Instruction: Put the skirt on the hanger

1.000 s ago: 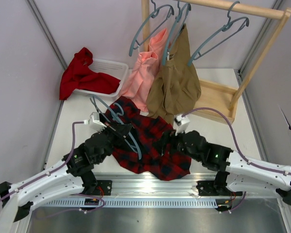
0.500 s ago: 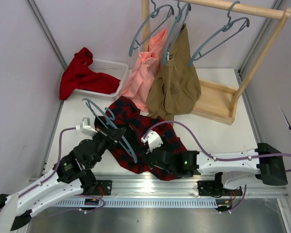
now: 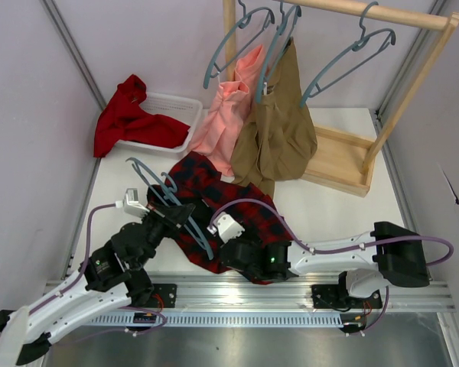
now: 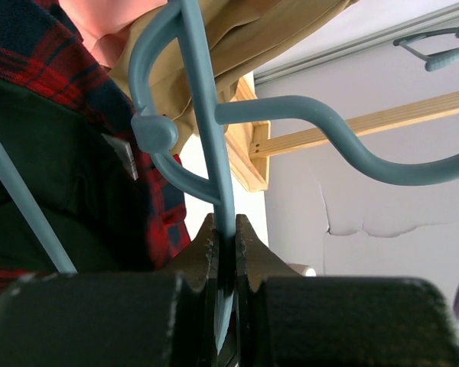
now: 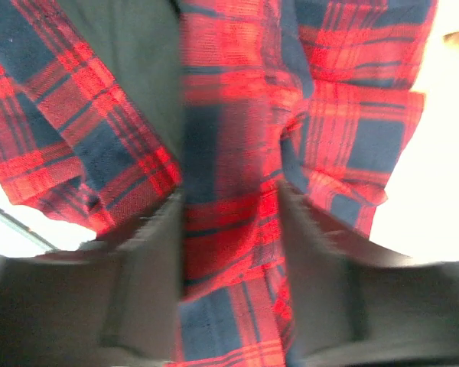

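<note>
Red-and-black tartan plaid skirt lies crumpled at 6 o'clock from a hanging pink garment. The left gripper clamps a thin blue-grey plastic hanger at the skirt's 9 o'clock edge. The right gripper straddles a plaid fold, grip unclear.

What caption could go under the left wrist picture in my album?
Jaws of the left gripper clamp the hanger beside the skirt.

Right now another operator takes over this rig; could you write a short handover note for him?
Left pincer: shut on the blue-grey hanger, held over the left part of the tartan skirt.
Right pincer: jaws astride a fold of the skirt; whether it is clamped is unclear.
The skirt lies crumpled on the table, near the front edge.
Done: hanger in hand. Left: put the skirt on the hanger.
</note>
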